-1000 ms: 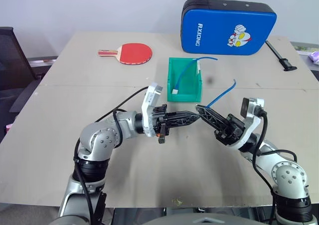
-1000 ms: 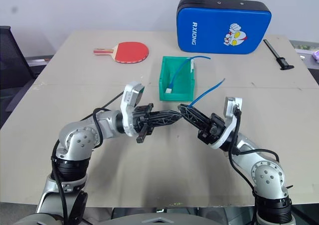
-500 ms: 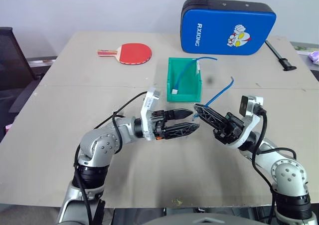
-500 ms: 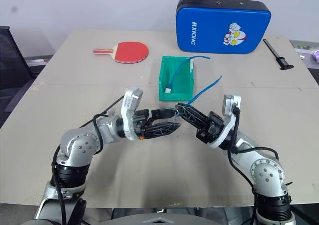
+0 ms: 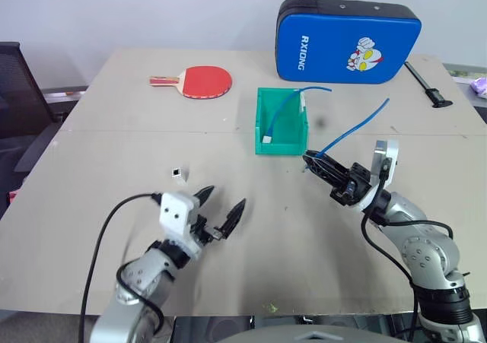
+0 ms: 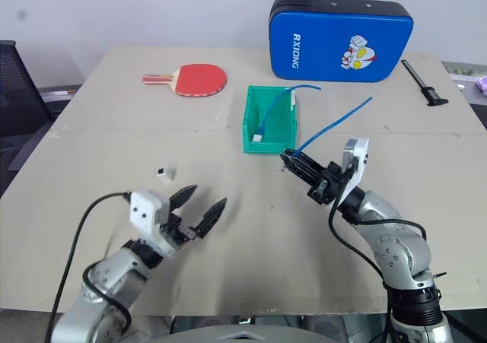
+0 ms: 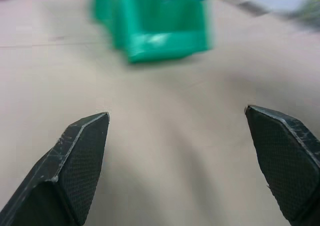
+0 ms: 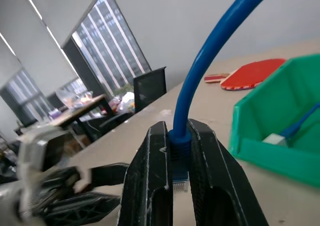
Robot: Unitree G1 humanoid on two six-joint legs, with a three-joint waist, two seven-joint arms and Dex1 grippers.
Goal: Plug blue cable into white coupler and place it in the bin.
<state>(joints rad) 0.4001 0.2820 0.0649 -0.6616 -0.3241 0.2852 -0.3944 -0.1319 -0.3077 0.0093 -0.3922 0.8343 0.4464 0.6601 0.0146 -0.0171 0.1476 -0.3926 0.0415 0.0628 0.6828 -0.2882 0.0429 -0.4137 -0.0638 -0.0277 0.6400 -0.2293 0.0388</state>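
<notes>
Right fingers [image 8: 210,186] clamped on blue cable [image 5: 356,128]

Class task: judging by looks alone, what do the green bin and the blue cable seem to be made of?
The bin: likely moulded plastic, its smooth, slightly glossy walls uniformly green. The blue cable: probably a rubbery plastic jacket, smooth and bending in a curve, ending in a clear plastic plug.

Two blue cables [image 5: 356,131] [image 5: 281,112], one bin [image 5: 262,147], one coupler [image 5: 176,173], one paddle [image 5: 202,80].
</notes>
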